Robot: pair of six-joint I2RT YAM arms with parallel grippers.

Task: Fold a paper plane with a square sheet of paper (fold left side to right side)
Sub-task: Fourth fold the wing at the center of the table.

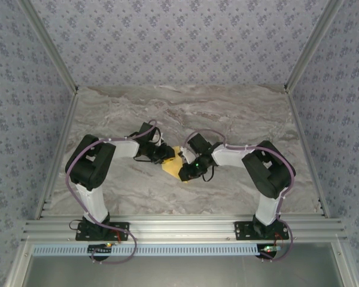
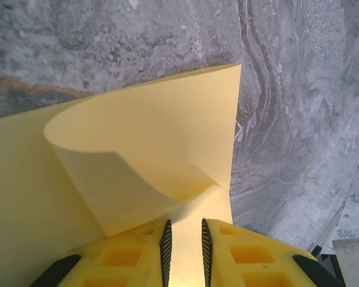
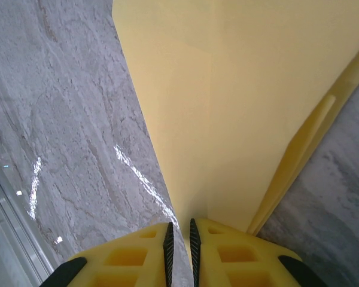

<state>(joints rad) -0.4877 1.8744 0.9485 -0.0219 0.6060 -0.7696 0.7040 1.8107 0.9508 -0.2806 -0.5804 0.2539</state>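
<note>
One square sheet of paper — left claw, right claw

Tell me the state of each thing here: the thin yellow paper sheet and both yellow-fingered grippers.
thin yellow paper sheet: partly folded, one flap curled over in a loose loop, not pressed flat.
left gripper: slightly open over the sheet.
right gripper: slightly open at the sheet's edge.
</note>
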